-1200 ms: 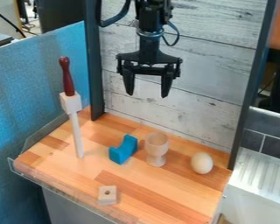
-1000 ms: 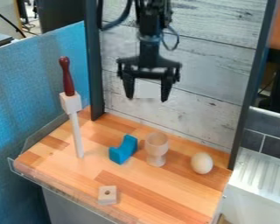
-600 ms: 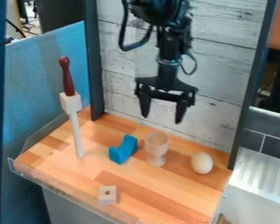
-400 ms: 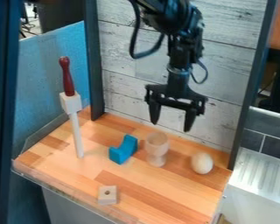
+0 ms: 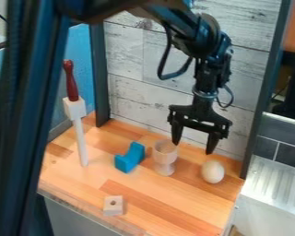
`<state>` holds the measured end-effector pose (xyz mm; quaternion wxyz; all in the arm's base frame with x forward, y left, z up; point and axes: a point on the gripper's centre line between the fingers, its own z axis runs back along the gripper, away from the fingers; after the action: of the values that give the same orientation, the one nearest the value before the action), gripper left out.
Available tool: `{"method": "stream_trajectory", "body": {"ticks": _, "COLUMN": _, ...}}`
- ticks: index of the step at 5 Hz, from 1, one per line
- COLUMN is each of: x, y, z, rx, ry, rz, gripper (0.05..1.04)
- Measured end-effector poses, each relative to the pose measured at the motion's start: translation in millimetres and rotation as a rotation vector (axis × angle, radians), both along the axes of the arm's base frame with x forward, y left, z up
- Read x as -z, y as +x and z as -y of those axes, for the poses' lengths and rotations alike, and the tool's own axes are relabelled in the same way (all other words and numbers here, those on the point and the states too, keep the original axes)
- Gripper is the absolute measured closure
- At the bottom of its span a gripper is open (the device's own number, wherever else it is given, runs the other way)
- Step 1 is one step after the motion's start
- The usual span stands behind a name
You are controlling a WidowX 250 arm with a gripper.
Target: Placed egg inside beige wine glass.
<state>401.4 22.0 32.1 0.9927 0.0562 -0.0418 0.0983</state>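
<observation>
We saw the egg (image 5: pixel 213 172) at the lower right of the frame, lying on the wooden tabletop (image 5: pixel 168 208), apart from the beige wine glass (image 5: pixel 165 159). The glass stood upright near the middle of the frame, to the left of the egg, its bowl facing up. Above the two, right of centre, we had the black gripper (image 5: pixel 193 148) hanging down with its fingers spread wide, side by side across the picture. One fingertip came down by the right side of the glass's rim, and we could not tell whether it touched; the other hung above and slightly left of the egg. From the gripper, the dark blue arm (image 5: pixel 203 37) ran up to the top edge of the frame. Just left of the glass we saw a blue block (image 5: pixel 130 157) with a curved hollow in it, and toward the bottom of the frame, left of centre, a small pale block (image 5: pixel 113 206) with a round hole. Farther left, a pale rod (image 5: pixel 81 143) stood nearly upright, with a whitish cube (image 5: pixel 75 108) around its upper part and a dark red handle (image 5: pixel 70 83) on top. Behind all this we saw whitewashed boards (image 5: pixel 138 87) between two dark posts, and a white ribbed surface (image 5: pixel 270 198) at the lower right edge.
</observation>
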Motion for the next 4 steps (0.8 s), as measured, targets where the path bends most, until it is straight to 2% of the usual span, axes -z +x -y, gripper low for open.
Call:
{"method": "stream_trajectory", "body": {"ticks": 2, "x": 33.3, "y": 18.0, "z": 6.9, "rx": -0.028, "ry": 0.014, "rz": -0.032, "gripper": 0.084}}
{"method": "stream_trajectory", "body": {"ticks": 4, "x": 38.3, "y": 20.0, "z": 24.9, "rx": -0.003, "ry": 0.002, "rz": -0.024, "gripper": 0.084}}
